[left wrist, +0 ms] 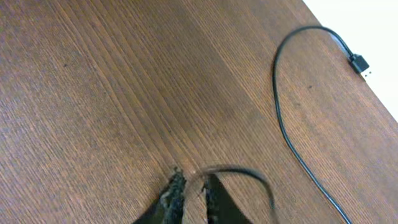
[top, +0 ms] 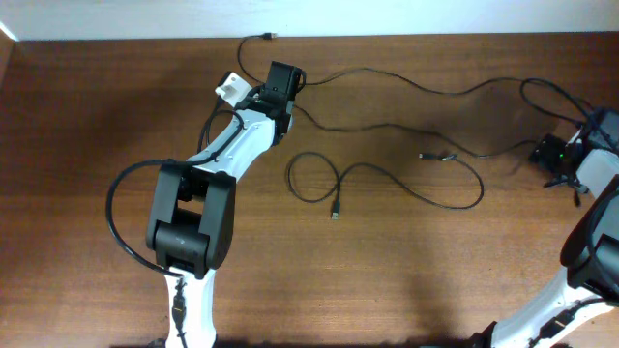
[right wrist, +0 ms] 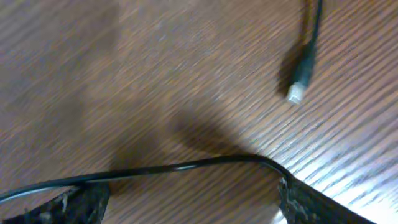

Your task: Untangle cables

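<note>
The left claw (left wrist: 193, 191) is held at a narrow slit, with a cable loop (left wrist: 249, 172) meeting its tips — whether the loop is pinched cannot be told. The right claw (right wrist: 189, 193) is spread wide, a cable (right wrist: 186, 164) stretched across between its fingers and a plug (right wrist: 300, 84) lying ahead of it. Were either claw lifted with cord snagged, loops could be drawn tighter. No containers are seen.

Black cables (left wrist: 278, 112), pale-tipped plug (right wrist: 301, 74); brown wood-grain table (top: 77, 145); white-and-black arms (top: 242, 145), dark scuffed fingers (left wrist: 175, 196)
</note>
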Tool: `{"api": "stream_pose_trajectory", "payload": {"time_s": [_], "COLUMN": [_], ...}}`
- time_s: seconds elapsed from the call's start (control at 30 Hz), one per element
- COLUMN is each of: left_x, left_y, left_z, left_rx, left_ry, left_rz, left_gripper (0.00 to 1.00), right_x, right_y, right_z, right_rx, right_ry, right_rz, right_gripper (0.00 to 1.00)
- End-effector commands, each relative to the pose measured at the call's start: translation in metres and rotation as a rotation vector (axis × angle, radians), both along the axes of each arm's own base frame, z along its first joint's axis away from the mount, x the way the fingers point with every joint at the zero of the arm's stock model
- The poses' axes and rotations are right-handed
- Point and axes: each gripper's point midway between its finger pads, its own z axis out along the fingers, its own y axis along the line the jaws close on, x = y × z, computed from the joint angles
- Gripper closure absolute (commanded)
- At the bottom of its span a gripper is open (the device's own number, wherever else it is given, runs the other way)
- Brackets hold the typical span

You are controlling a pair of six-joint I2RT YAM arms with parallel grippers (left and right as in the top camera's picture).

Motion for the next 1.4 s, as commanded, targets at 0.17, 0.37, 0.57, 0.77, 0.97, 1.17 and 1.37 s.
{"api": "stream_pose_trajectory", "payload": {"time_s": [0.17,0.37,0.57,0.77,0.97,1.17,1.37], "left_x": [-0.019,-0.034,-0.031,-0.023,-0.006,0.001,-0.008], "left_y": [0.000,0.021,0.019,-0.008,-0.043,-0.016,0.016], "left_z": [-0.025,-0.025,-0.026,-0.034,-0.036,-0.035,-0.043], "left_rx": [-0.008,0.085,0.061,-0.118,-0.431,-0.486,-0.479], "left_ry": [0.126,0.184,0.177,0.178,0.162,0.148,0.201], "left_rz": [-0.020,0.023,0.019,-0.058,-0.185,-0.149,-0.097], "left_gripper": [0.69,0.60,0.63,0.64,0.70,0.76,0.18], "right_x": [-0.031,-0.016,-0.013,-0.001,0.014,0.023,0.032], "right_y": [-0.010,-0.021,-0.021,-0.034,-0.045,-0.045,-0.038], "right_z": [-0.068,-0.061,-0.060,-0.049,-0.037,-0.029,0.051], "right_rx": [0.033,-0.034,-0.036,-0.102,-0.185,-0.192,-0.224], "right_ry": [0.103,0.050,0.038,-0.018,-0.064,-0.108,-0.210], "right_rz": [-0.059,-0.015,-0.011,-0.027,0.028,0.044,0.102], "right_gripper": [0.19,0.20,0.20,0.23,0.23,0.01,0.01]}}
